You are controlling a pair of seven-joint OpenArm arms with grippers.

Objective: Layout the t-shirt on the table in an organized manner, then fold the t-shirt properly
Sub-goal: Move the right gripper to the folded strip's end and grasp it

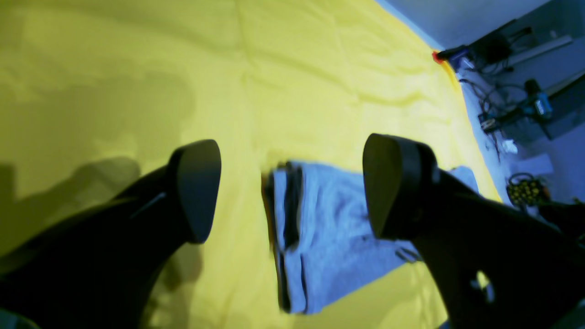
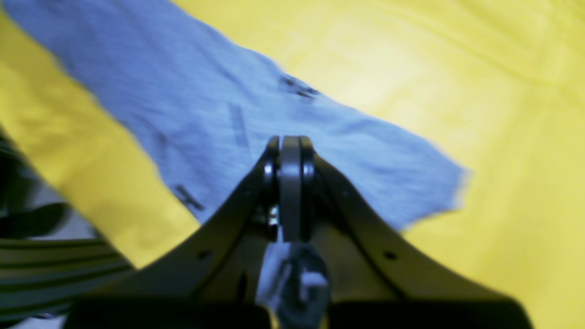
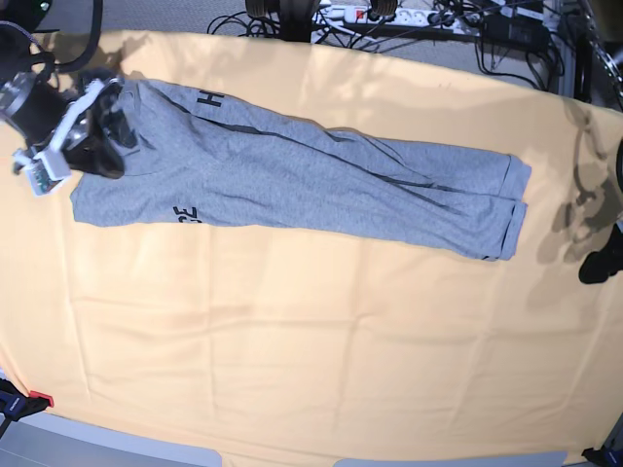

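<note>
The grey t-shirt (image 3: 292,175) lies as one long narrow strip across the far half of the table (image 3: 292,341), with black lettering showing near its left end. My right gripper (image 3: 102,154) sits over that left end. In the right wrist view its jaws (image 2: 290,144) are pressed shut high above the t-shirt (image 2: 205,114); no cloth shows between them. My left gripper (image 1: 292,183) is open and hangs above the yellow cloth, with the t-shirt's folded right end (image 1: 329,228) showing between its fingers. In the base view it is a dark shape (image 3: 599,263) at the right edge.
Cables and a power strip (image 3: 389,15) run along the table's far edge. A red clamp (image 3: 34,399) holds the cloth at the front left corner. Past the table edge lie wires and gear (image 1: 516,105) on the floor.
</note>
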